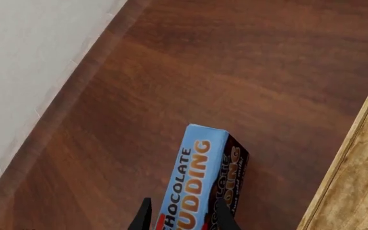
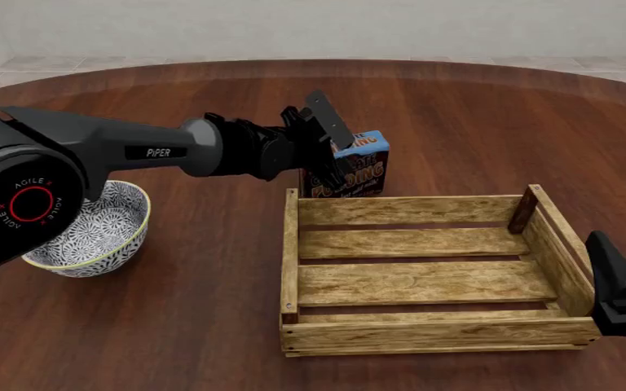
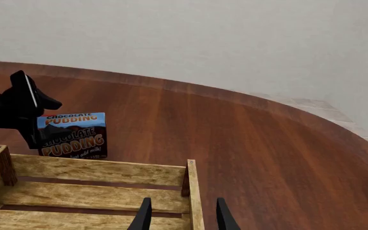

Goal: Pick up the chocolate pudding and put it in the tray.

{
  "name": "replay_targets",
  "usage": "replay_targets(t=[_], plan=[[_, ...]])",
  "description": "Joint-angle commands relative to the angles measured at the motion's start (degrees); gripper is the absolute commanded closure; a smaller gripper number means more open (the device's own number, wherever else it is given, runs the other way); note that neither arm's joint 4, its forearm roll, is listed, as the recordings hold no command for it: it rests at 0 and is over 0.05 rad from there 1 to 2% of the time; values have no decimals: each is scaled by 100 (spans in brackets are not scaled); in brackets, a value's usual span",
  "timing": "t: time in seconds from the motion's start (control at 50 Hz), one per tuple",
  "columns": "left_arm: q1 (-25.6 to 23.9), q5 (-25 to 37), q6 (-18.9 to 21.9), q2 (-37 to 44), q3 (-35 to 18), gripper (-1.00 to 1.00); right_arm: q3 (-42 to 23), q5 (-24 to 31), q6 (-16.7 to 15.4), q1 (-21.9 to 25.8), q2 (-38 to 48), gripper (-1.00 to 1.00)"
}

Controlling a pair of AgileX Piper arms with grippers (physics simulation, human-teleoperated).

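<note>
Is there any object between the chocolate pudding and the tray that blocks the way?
Nothing visible does. The chocolate pudding, with the left gripper's open fingers at it, is just behind the tray's far wall; only that low wall lies between. The bowl sits off to the left.

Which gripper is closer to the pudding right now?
Left. The left gripper is at the pudding, fingers either side. The right gripper is off past the tray's right end.
</note>
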Motion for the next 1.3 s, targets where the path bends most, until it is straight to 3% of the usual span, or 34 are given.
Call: replay_targets(t=[0.02, 1.3], plan=[[8, 8, -20, 53, -51, -100, -3, 16, 1, -1, -14, -100], [-13, 65, -128, 374, -280, -100, -31, 46, -43, -7, 4, -100]])
